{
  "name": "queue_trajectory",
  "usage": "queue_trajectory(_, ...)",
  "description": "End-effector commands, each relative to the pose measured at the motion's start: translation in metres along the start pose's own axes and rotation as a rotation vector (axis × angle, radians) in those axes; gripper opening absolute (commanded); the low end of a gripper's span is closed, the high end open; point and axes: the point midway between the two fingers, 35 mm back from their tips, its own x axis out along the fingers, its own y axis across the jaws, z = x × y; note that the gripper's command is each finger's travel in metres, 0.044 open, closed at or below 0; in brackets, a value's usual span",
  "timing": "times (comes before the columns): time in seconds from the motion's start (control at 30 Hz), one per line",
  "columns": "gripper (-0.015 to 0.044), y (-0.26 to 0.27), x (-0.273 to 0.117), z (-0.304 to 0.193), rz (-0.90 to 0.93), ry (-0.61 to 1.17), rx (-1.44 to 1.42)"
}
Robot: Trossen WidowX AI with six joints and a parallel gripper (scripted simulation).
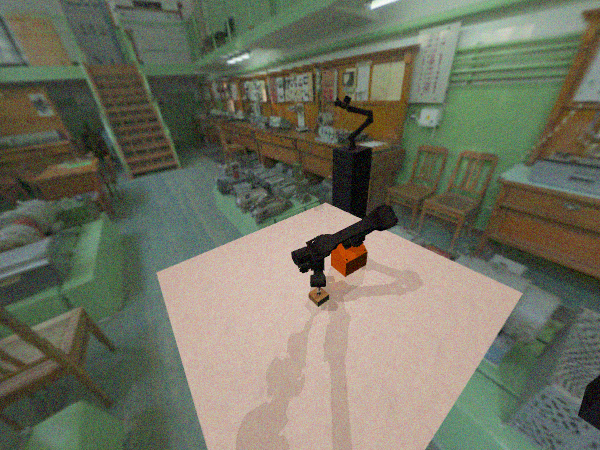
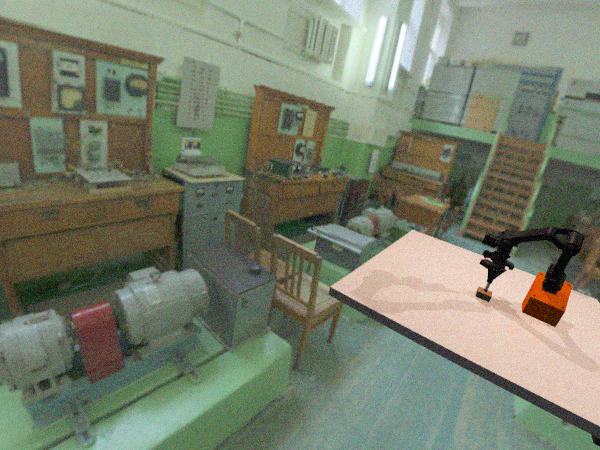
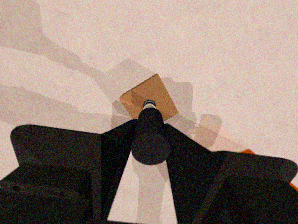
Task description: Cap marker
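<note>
The small wooden holder block (image 1: 315, 298) (image 2: 483, 294) (image 3: 161, 92) sits on the pale table (image 1: 240, 320) (image 2: 415, 300) (image 3: 240, 60). The marker (image 1: 319, 289) (image 2: 487, 286) (image 3: 149, 104) stands upright in it, with only a short light-grey stretch showing below my fingers. My gripper (image 1: 318, 284) (image 2: 489, 280) (image 3: 150, 125) points down right over the block and is shut on the black cap (image 3: 151, 149). In the wrist view the cap's lower end meets or overlaps the top of the marker. How far the cap is on is hidden.
The orange arm base (image 1: 348, 259) (image 2: 545, 302) stands on the table close behind the holder block, and its corner shows at the right of the wrist view. Shadows of the arm fall across the table around the block.
</note>
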Motion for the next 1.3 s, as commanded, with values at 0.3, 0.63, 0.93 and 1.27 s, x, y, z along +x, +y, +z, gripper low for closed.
queue_trajectory(0.3, 0.0000, 0.000, 0.022, -0.001, 0.006, 0.004, 0.007)
queue_trajectory(0.63, 0.0000, 0.000, 0.033, -0.002, 0.008, 0.006, 0.007)
queue_trajectory(0.93, 0.0053, 0.000, 0.033, -0.002, 0.003, 0.004, 0.002)
queue_trajectory(1.27, 0.0315, 0.000, 0.033, -0.002, 0.003, 0.004, 0.002)
